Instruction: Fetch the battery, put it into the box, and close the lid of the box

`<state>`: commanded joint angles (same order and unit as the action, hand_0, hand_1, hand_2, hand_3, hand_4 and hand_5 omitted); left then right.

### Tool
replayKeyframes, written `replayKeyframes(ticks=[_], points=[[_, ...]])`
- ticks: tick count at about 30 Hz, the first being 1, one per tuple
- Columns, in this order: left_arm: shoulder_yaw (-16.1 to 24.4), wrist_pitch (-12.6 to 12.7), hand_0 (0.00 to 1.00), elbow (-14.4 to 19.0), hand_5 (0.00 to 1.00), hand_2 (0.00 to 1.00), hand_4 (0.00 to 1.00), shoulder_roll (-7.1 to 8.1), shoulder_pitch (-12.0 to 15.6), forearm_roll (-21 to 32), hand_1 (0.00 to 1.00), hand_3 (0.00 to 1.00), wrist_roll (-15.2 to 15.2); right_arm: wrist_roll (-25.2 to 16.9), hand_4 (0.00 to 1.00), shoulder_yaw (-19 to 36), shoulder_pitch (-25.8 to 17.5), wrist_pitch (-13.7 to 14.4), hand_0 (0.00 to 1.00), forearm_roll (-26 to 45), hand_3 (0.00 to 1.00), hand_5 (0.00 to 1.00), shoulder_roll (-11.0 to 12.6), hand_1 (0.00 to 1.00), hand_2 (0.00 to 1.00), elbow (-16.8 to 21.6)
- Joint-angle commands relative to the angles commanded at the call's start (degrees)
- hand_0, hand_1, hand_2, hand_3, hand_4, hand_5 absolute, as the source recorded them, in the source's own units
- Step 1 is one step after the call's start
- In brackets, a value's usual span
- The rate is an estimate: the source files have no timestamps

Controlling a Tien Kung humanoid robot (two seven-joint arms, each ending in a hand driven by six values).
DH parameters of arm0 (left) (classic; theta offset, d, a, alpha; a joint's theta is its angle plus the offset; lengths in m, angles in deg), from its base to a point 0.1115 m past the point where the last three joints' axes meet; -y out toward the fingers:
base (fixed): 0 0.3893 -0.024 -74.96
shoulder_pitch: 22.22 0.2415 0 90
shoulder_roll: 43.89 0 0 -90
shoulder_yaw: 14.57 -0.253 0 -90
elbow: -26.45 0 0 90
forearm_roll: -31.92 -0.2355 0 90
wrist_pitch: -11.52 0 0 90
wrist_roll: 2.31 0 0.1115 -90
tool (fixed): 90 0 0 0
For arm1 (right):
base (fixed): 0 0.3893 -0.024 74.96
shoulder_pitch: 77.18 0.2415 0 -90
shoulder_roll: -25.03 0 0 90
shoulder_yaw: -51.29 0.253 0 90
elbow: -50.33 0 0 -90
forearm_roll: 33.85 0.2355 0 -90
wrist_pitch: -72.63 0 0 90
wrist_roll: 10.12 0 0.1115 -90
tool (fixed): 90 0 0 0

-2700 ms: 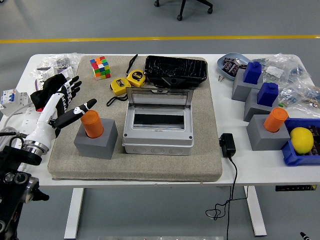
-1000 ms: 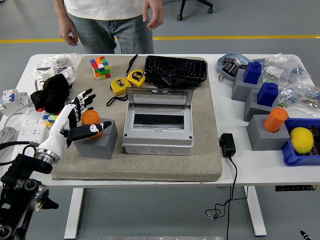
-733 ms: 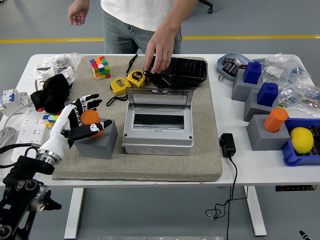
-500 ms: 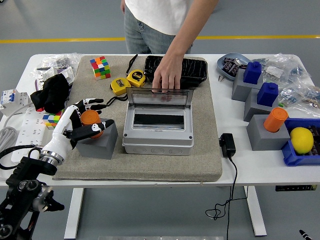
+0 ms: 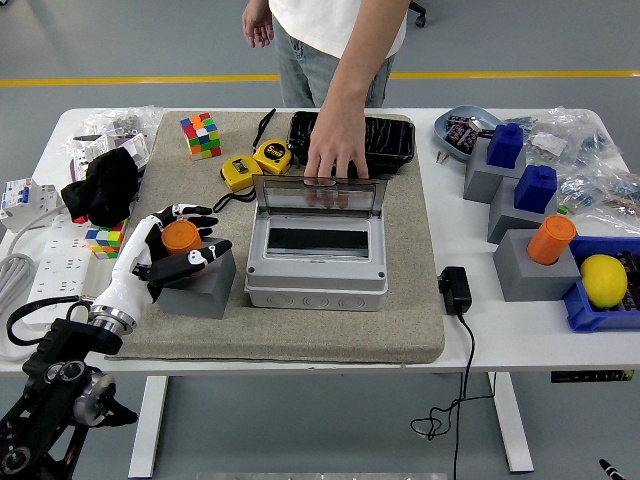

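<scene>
The orange cylindrical battery stands in a grey block on the left of the beige mat. My left hand comes in from the lower left and curls around the battery, fingers behind it and thumb in front. The battery still sits in the block. The grey box stands mid-mat with its clear lid upright and open. A person's hand rests on the lid's top edge. My right hand is out of view.
Two yellow tape measures, a Rubik's cube and a black tray lie behind the box. More grey blocks with blue and orange pieces and a blue bin with a lemon stand at the right. A black adapter lies right of the mat.
My left hand has moved in and curled its fingers around the battery. The person has stepped up and put a hand on the top edge of the lid.
</scene>
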<state>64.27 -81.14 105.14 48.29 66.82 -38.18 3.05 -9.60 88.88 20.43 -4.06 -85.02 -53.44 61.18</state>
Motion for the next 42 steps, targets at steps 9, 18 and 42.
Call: replayKeyframes(ticks=[9, 18, 42], points=[[-0.5, 0.4, 0.523, -0.5, 0.030, 0.388, 0.998, 0.11, 0.0, 0.1, 0.565, 0.361, 0.2, 0.0, 0.998, -0.2, -0.1, 0.0, 0.984, 0.1, 0.810, 0.998, 0.1, 0.840, 0.760, 0.0], [-1.6, 1.5, 0.430, -0.9, 0.020, 0.331, 0.998, 0.01, -0.5, 0.5, 0.454, 0.285, 0.3, 0.0, 0.998, 0.2, 0.1, -0.1, 0.982, 0.1, 0.810, 0.998, 0.1, 0.840, 0.760, 0.0], [-3.1, 10.9, 0.085, 0.2, 0.002, 0.072, 0.998, -0.02, -1.5, -0.1, 0.020, 0.068, 2.9, 0.1, 0.998, 0.3, 0.4, -0.1, 0.972, 0.1, 0.808, 0.998, 0.0, 0.840, 0.760, -0.1]])
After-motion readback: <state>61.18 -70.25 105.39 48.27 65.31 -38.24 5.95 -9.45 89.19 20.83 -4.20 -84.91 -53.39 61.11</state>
